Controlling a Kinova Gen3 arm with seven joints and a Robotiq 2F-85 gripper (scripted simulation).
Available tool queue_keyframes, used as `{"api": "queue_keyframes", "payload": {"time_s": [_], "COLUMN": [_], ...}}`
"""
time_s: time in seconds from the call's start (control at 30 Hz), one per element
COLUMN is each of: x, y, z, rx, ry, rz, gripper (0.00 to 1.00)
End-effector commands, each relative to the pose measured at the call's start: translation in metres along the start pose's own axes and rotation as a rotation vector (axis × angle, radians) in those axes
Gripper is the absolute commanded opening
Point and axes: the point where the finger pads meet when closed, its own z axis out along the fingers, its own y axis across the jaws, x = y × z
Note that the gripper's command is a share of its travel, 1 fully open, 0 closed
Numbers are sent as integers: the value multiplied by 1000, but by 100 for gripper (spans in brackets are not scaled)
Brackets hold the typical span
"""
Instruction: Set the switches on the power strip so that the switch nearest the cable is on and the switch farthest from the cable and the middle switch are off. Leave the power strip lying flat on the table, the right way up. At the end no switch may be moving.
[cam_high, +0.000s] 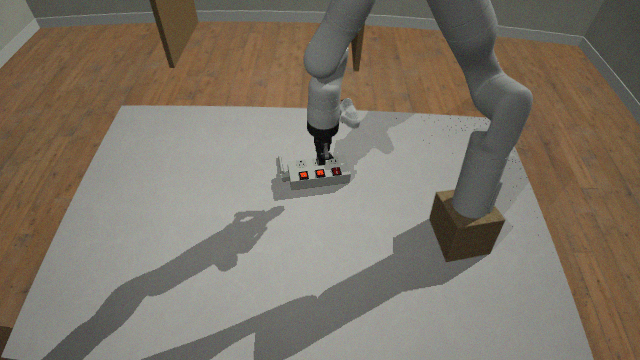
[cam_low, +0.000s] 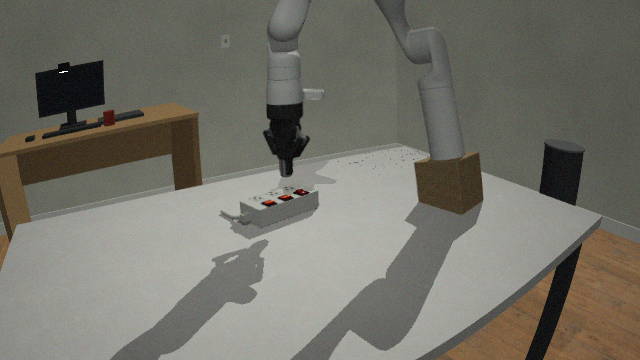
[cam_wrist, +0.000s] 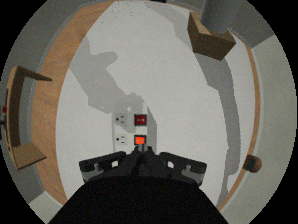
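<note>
The white power strip (cam_high: 320, 183) (cam_low: 290, 212) lies flat, right way up, on the table, its cable (cam_high: 281, 167) (cam_low: 231, 215) at the left end. The switch nearest the cable (cam_high: 303, 175) (cam_low: 269, 203) glows bright orange, lit. The middle switch (cam_high: 320, 173) (cam_low: 285, 197) (cam_wrist: 140, 140) is lit too. The switch farthest from the cable (cam_high: 336, 171) (cam_low: 301, 192) (cam_wrist: 140, 120) is dark red, unlit. My gripper (cam_high: 321, 162) (cam_low: 286, 175) (cam_wrist: 143, 148) is shut and empty, above the strip close to the middle switch; contact is not visible. In the wrist view it hides the cable end.
The arm's wooden base block (cam_high: 467, 232) (cam_low: 448, 184) (cam_wrist: 211, 42) stands on the white table (cam_high: 165, 165) (cam_low: 125, 260) to the right of the strip. A desk (cam_low: 100, 131) with a monitor (cam_low: 71, 90) stands beyond the table. Arm shadows fall across the table top.
</note>
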Motion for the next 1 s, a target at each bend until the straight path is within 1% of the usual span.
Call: {"api": "queue_keyframes", "payload": {"time_s": [0.0,0.97], "x": [0,1], "y": [0,-1], "z": [1,33], "rx": [1,1], "ry": [1,1], "rz": [1,1], "gripper": [0,0]}}
